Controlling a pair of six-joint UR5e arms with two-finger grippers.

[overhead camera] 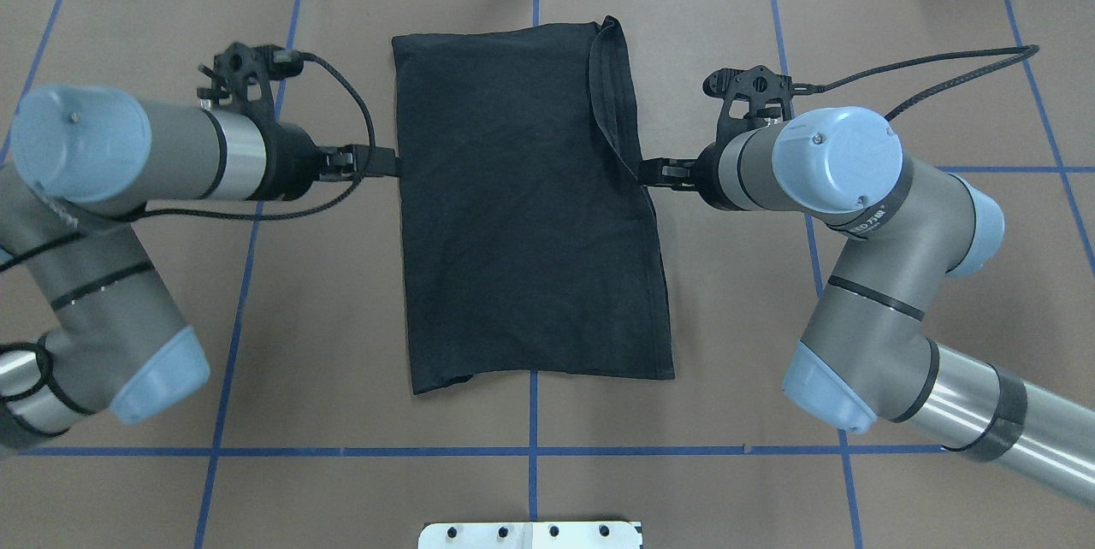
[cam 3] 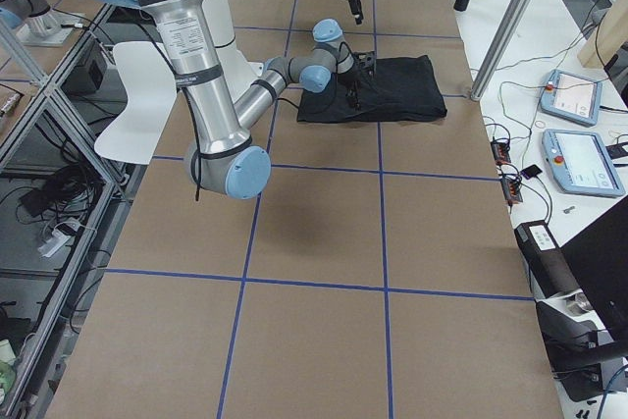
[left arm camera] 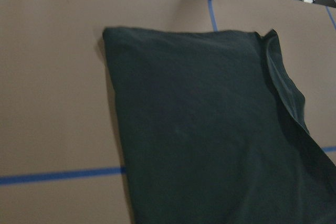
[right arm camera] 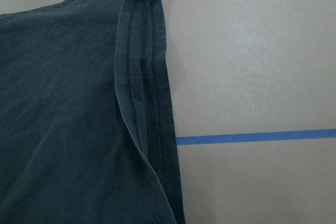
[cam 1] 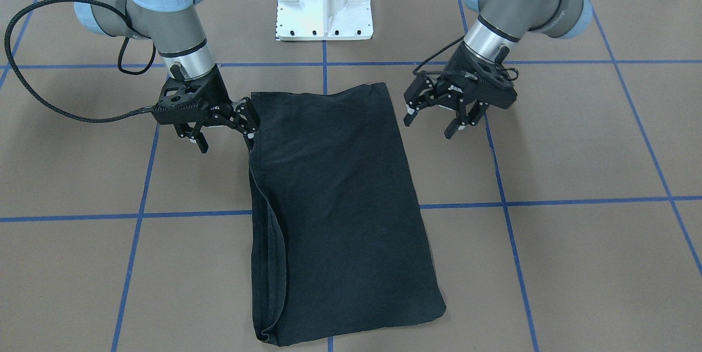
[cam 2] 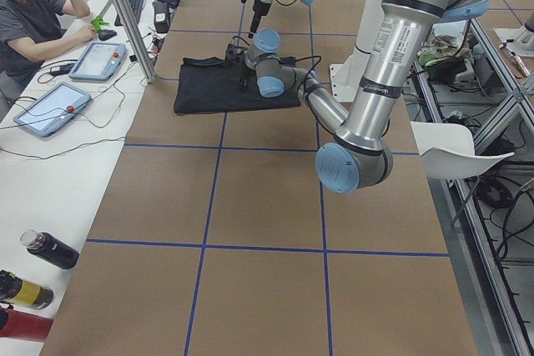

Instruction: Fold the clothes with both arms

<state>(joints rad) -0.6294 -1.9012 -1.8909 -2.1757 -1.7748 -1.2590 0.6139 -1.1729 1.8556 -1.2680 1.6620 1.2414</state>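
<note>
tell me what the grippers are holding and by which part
Nothing is held. The left gripper hangs open beside the T-shirt; the right gripper is open too, one finger at the shirt's side edge.

The black T-shirt (overhead camera: 522, 215) lies flat, folded into a long rectangle; stitched hems line one edge. The left arm (overhead camera: 171, 147) and right arm (overhead camera: 838, 160) flank it.

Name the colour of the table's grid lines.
The lines are blue; overhead view shows them best.
</note>
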